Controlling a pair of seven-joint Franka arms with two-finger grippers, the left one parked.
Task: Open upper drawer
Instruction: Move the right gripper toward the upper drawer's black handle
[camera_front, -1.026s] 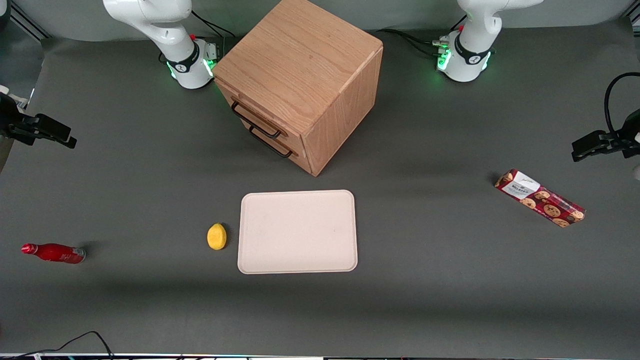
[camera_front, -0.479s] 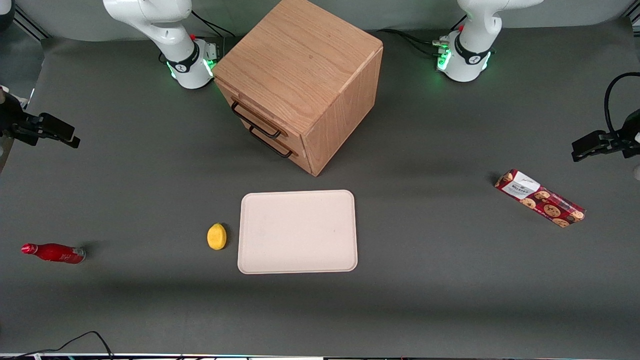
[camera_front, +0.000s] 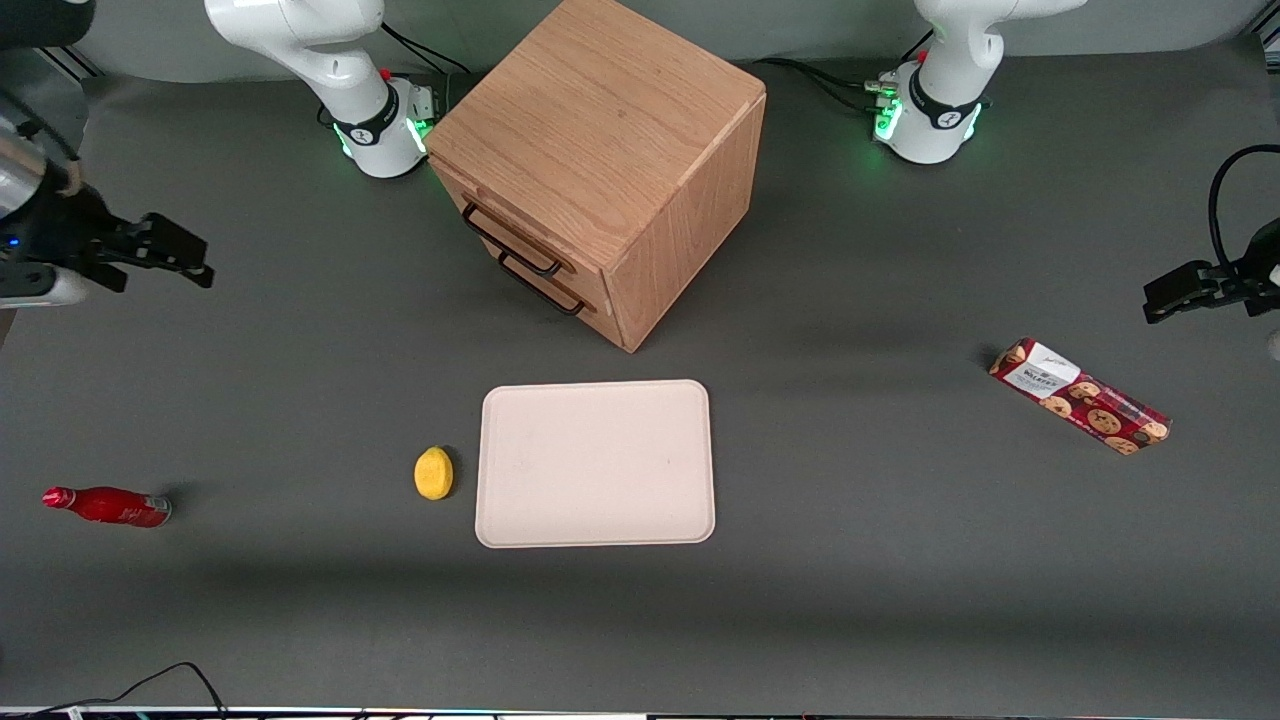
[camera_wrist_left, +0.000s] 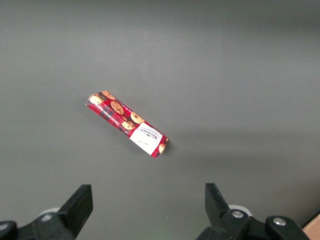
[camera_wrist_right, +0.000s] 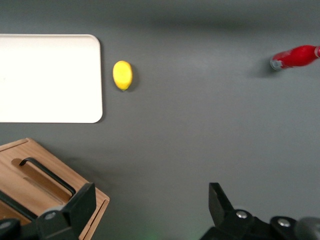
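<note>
upper drawer (camera_front: 515, 238): shut, topmost in the cabinet (camera_front: 610, 150)
handling: probably stiff wood, slides straight
grab: thin black handle (camera_front: 508, 243)
gripper (camera_front: 170, 255): fingers spread, holding nothing, toward working arm's end, well apart

You have a pale tray (camera_front: 595, 463) lying flat mid-worktop, nearer the front camera's edge than the wooden cabinet (camera_front: 610, 150), which stands by the edge where the arms are mounted. A lemon (camera_front: 433, 472) sits just beside the tray. A red bottle (camera_front: 108, 506) lies on its side near the working arm's end. A cookie packet (camera_front: 1080, 396) lies near the parked arm's end.
</note>
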